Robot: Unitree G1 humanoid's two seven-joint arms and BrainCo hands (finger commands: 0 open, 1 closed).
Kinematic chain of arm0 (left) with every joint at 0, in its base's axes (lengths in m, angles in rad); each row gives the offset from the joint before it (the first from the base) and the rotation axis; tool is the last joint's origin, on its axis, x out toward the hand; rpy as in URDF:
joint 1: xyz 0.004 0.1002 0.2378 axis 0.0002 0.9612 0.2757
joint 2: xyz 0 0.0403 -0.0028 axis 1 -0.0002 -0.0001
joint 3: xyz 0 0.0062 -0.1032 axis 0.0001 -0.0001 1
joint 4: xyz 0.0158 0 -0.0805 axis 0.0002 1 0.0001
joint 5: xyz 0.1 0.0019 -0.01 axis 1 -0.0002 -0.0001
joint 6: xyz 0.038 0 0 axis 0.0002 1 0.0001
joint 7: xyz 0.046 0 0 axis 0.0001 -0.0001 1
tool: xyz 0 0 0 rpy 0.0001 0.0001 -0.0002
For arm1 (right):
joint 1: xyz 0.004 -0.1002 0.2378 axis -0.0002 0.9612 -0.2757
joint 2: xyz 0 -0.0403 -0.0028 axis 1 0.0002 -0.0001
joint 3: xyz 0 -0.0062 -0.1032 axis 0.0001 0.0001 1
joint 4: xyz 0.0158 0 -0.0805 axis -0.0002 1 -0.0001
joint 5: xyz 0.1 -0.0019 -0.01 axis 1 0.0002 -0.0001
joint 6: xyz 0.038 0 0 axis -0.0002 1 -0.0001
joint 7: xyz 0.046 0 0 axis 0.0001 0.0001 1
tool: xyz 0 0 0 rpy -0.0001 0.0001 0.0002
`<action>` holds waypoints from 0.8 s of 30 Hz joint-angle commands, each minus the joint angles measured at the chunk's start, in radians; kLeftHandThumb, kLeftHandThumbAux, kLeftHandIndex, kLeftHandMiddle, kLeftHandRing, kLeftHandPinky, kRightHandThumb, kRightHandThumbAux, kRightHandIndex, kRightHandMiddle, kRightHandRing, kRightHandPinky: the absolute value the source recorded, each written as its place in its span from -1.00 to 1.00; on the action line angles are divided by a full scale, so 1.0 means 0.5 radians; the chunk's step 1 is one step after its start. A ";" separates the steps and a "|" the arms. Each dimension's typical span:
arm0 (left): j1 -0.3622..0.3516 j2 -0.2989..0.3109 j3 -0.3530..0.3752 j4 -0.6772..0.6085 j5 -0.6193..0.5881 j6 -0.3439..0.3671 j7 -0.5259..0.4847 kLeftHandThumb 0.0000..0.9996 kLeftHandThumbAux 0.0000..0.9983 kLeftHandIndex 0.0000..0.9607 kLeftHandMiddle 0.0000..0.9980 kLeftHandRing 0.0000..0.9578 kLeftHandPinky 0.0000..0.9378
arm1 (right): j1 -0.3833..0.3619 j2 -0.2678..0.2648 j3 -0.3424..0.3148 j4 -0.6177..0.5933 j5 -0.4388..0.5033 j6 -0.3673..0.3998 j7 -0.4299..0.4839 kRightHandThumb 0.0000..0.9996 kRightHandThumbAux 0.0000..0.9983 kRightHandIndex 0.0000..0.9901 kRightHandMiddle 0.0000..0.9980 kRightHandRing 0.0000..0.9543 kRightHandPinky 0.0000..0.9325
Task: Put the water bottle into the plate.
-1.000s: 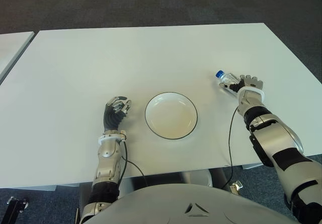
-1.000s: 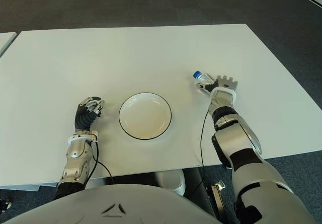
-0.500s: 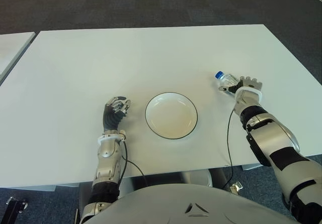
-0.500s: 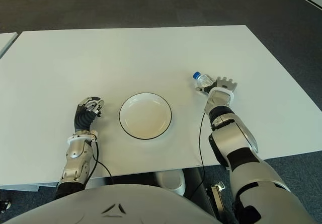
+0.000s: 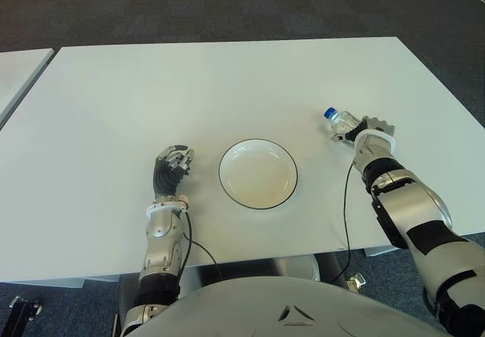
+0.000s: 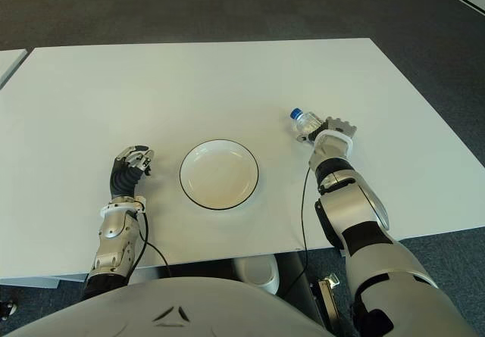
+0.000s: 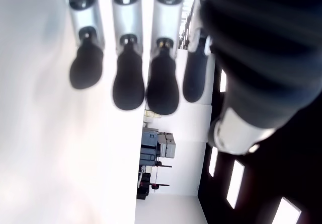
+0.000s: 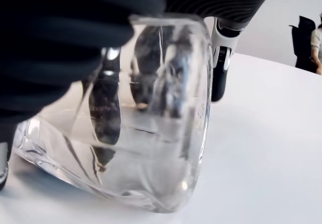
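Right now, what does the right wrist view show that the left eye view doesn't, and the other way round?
Only the right wrist view: the fingers seen through the clear bottle wall, wrapped around it.
Only the left eye view: the plate, empty, and the left hand beside it on its left.
Both: the water bottle in the right hand, over the white table.

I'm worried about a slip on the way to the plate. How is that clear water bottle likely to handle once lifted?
The water bottle looks clear and empty in the right wrist view, so probably light. Its smooth, thin-looking wall could be slippery and may flex under the right hand wrapped around it. Being round, it may roll if laid in the shallow plate.
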 commanded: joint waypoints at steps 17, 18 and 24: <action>0.023 -0.008 0.018 0.038 0.022 0.063 0.037 0.41 0.44 -0.10 0.44 0.49 0.52 | 0.220 0.192 -0.189 0.134 0.189 0.107 0.076 0.38 0.45 -0.12 0.69 0.82 0.92; 0.023 -0.007 0.019 0.038 0.020 0.068 0.037 0.41 0.44 -0.10 0.44 0.49 0.52 | 0.218 0.194 -0.200 0.131 0.196 0.103 0.064 0.38 0.45 -0.12 0.69 0.82 0.91; 0.019 -0.010 0.028 0.041 0.014 0.072 0.039 0.41 0.44 -0.09 0.43 0.48 0.53 | 0.214 0.204 -0.273 0.118 0.247 0.068 -0.024 0.38 0.46 -0.12 0.71 0.83 0.90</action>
